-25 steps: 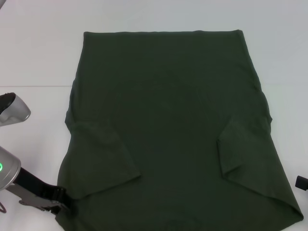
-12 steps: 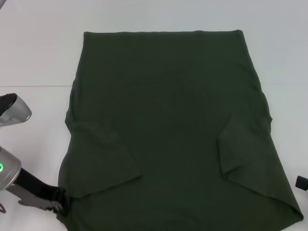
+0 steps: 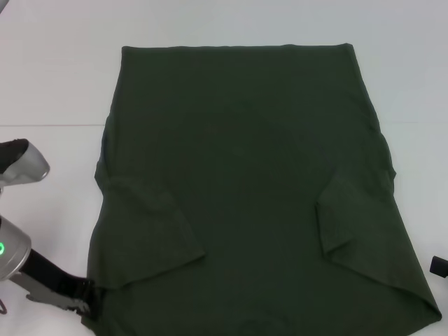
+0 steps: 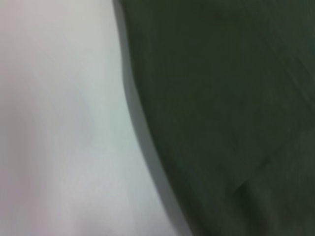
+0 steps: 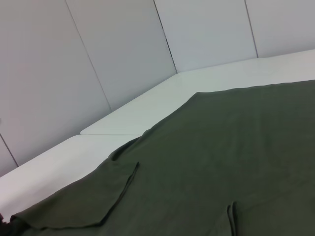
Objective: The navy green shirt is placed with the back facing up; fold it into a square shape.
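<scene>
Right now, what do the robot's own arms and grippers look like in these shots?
In the head view, the left arm has rounded silver-grey housings with black trim and a small green light on the lower segment. Its left gripper is a black, angular metal piece on a grey bracket. Of the right gripper only a small black corner shows at the frame edge. A bit of thin dark-red cable shows at the lower left edge; no markings can be made out.

The navy green shirt (image 3: 245, 189) lies flat on the white table, a plain dark olive knit without print, its straight edge toward 12 o'clock. Both short sleeves are folded inward over the body, at 8 and 4 o'clock.
</scene>
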{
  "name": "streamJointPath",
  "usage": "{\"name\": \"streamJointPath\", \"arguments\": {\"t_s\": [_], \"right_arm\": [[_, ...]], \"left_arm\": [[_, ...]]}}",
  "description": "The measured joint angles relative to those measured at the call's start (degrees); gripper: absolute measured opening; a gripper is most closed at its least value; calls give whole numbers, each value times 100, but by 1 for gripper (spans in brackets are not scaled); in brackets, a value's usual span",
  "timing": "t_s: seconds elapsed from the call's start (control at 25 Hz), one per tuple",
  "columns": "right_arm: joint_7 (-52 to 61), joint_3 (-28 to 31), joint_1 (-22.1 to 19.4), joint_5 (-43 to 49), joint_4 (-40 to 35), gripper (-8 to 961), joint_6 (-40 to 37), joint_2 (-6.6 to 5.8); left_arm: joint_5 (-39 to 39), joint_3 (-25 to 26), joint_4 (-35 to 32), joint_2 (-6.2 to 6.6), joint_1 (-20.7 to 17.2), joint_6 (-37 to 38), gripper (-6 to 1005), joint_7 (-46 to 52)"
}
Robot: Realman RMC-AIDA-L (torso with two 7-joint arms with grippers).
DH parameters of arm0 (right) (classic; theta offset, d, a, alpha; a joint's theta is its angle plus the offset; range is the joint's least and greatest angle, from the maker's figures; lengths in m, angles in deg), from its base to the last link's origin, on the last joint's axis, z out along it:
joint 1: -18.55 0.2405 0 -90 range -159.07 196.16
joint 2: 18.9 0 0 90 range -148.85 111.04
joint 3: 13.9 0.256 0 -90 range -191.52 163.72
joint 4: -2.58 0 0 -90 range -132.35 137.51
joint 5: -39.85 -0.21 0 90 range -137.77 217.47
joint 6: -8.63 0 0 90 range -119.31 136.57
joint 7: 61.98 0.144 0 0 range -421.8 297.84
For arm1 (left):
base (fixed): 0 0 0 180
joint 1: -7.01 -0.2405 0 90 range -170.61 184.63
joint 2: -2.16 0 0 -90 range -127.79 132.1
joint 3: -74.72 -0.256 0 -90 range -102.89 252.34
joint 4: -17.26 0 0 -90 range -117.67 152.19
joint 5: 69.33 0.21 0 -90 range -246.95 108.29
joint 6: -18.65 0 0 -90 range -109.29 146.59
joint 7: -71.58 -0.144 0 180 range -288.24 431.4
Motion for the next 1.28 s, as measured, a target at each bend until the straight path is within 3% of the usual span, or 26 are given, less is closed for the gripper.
{"name": "streamJointPath", "arguments": {"t_s": [0.24,0.48,0.64,0.96,1.12,1.28], "right_arm": [[19,0,6,0,4,809,-4,0],[256,6,16,1,-30,808,-76,-8],[827,9,45,1,-78,808,-136,-96],[3760,-185,112,174,-1487,807,-442,-234],[5405,-243,372,1019,-2250,806,-776,-407],[6400,-269,847,2031,-2367,804,-1121,-559]], "left_arm": [[23,-185,2,-14,-8,3,61,-29],[-16,33,18,-9,-27,-32,53,-47],[-37,250,67,-3,-10,-34,47,-79],[-202,583,77,24,-30,31,43,-245],[-213,656,77,37,-34,53,44,-379],[-267,658,77,42,-34,72,44,-439]]}}
